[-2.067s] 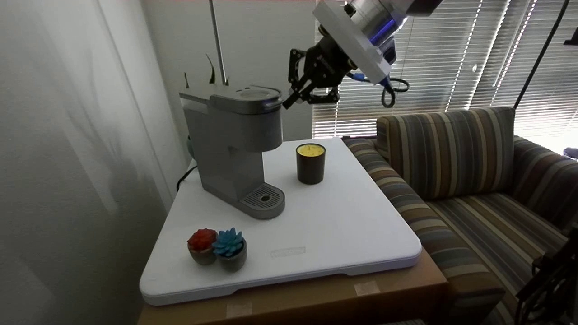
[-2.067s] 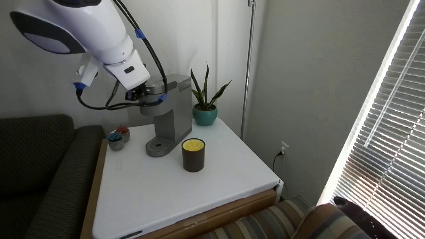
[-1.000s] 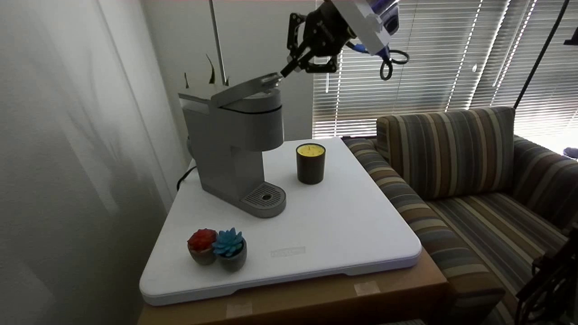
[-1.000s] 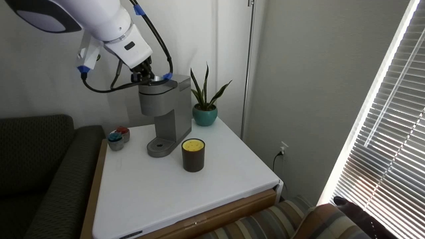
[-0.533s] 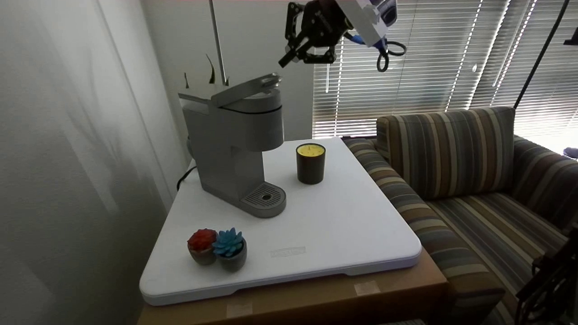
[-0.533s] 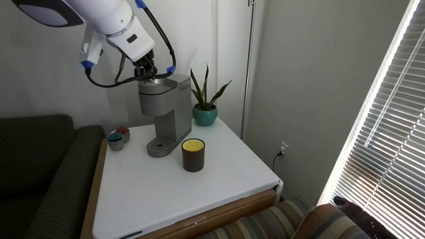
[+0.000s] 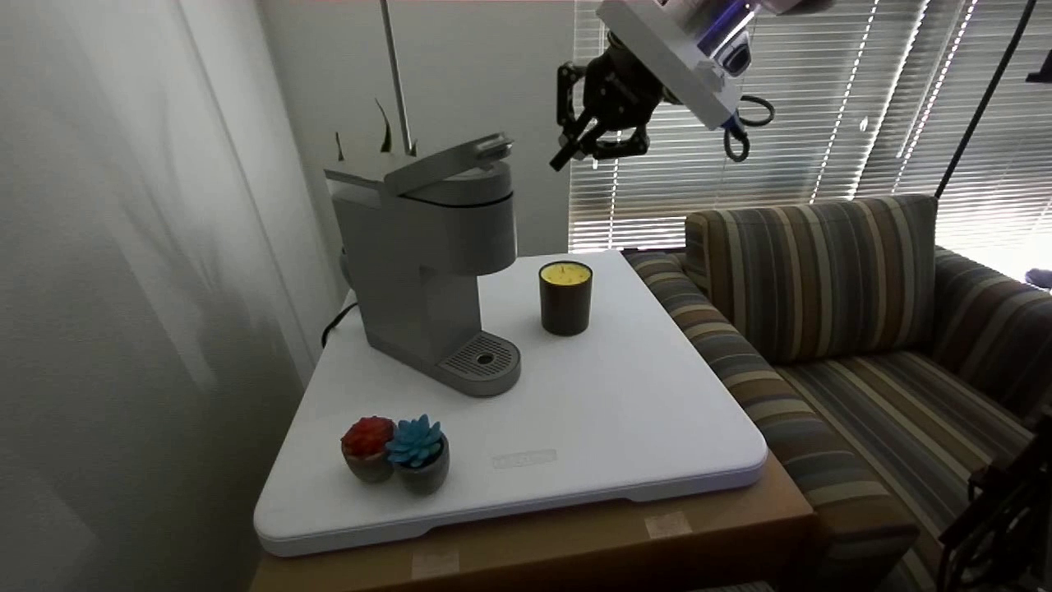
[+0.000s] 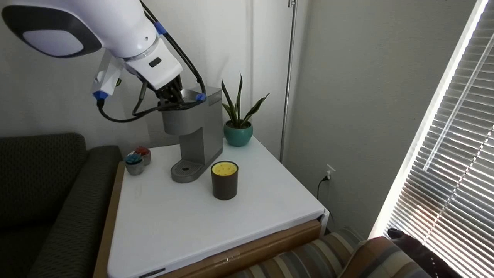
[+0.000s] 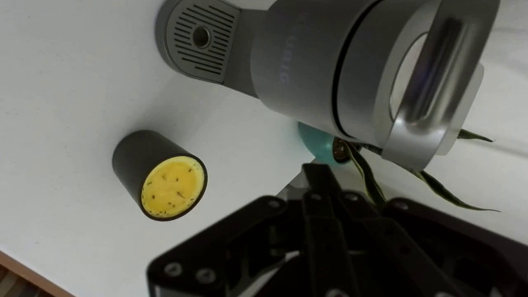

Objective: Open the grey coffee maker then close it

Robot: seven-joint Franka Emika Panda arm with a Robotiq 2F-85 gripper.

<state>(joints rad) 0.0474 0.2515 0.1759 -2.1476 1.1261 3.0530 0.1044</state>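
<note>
The grey coffee maker point(image 7: 394, 255) stands upright on the white table, in both exterior views. Its top lid point(image 7: 450, 163) is partly raised, tilted up at the front, with a dark seam showing below it. In the wrist view the shiny lid handle point(image 9: 433, 82) lies at upper right, apart from my fingers. My gripper point(image 7: 562, 158) is shut with nothing in it, hanging in front of the lid at about its height, a gap between them. In the wrist view the gripper point(image 9: 321, 175) comes in from the bottom. My arm and cable hide part of the lid in an exterior view.
A dark cup with a yellow top point(image 7: 565, 298) stands on the white table point(image 7: 625, 395), beside the machine's base. Two small succulent pots point(image 7: 421, 464) sit near the table's edge. Behind the machine is a teal-potted plant point(image 8: 238, 133). A striped sofa point(image 7: 822, 279) adjoins the table.
The lid has swung from flat to partly raised, my gripper rising along with it. Since then the gripper has drawn back from the lid toward the sofa and come down a little; the lid stays up.
</note>
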